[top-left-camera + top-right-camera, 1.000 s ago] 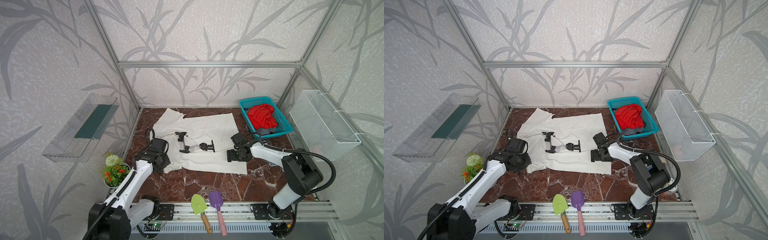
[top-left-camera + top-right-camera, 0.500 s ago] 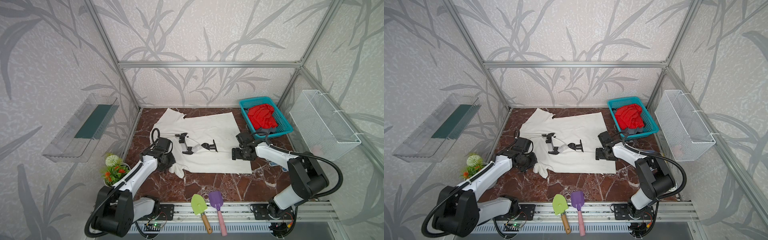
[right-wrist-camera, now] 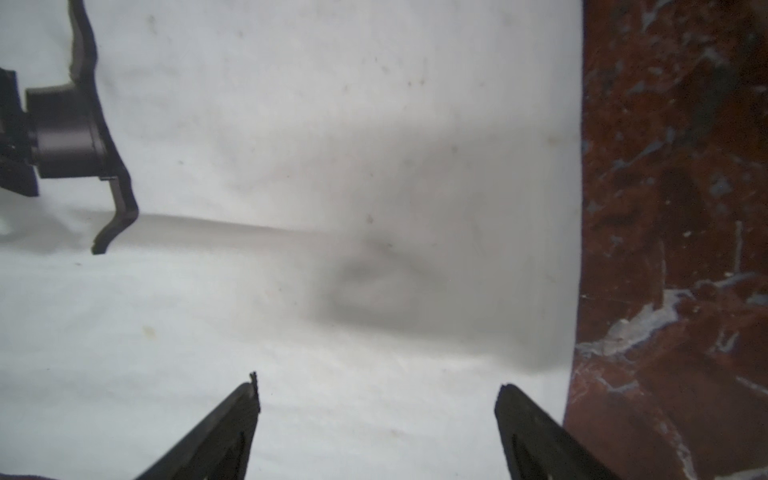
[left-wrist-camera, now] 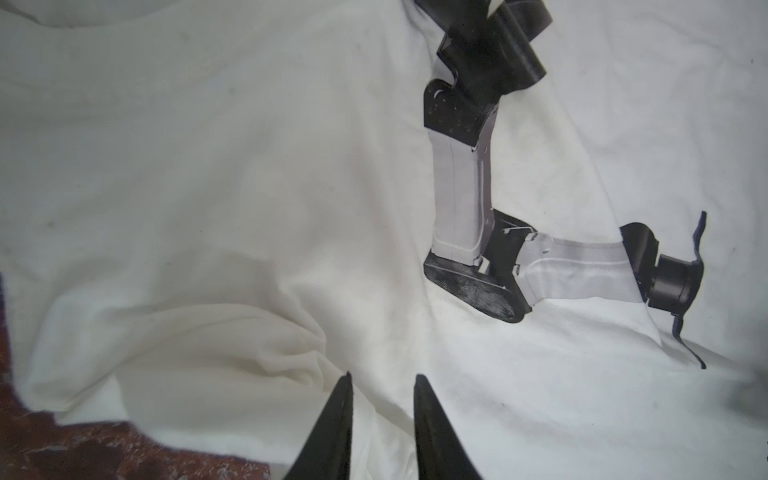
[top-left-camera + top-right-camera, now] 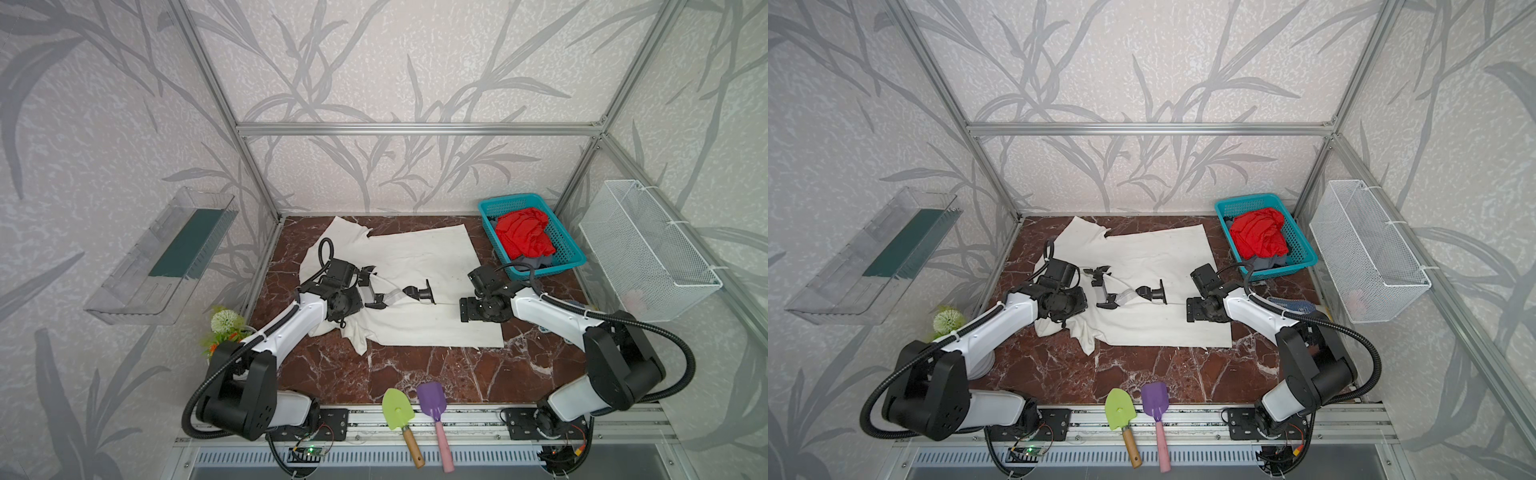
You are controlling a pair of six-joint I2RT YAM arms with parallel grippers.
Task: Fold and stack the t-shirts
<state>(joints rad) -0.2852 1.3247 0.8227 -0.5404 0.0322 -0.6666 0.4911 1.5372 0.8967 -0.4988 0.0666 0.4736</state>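
Note:
The cream-white t-shirt [image 5: 419,257] [image 5: 1154,257] lies spread on the marble table, robot-arm print up [image 4: 461,199]. Its near-left part is bunched into folds. My left gripper [image 5: 347,309] [image 5: 1065,307] sits low over that bunched part. In the left wrist view its jaws [image 4: 383,377] stand a little apart, with a cloth fold running under the gap. My right gripper [image 5: 469,309] [image 5: 1194,311] hovers over the shirt's right edge, wide open [image 3: 376,388] and holding nothing. A red t-shirt [image 5: 523,232] [image 5: 1260,232] lies on a dark grey one [image 5: 536,262] in the teal basket [image 5: 511,199].
A white wire basket [image 5: 648,245] hangs on the right wall and a clear shelf [image 5: 162,253] on the left wall. A small plant [image 5: 224,328] stands at the table's left edge. Green [image 5: 397,411] and purple [image 5: 432,405] trowels lie in front. A blue-and-white glove [image 5: 1291,305] lies behind the right arm.
My left gripper has moved right and a little away from the front, and its jaws have parted. The right gripper has barely shifted.

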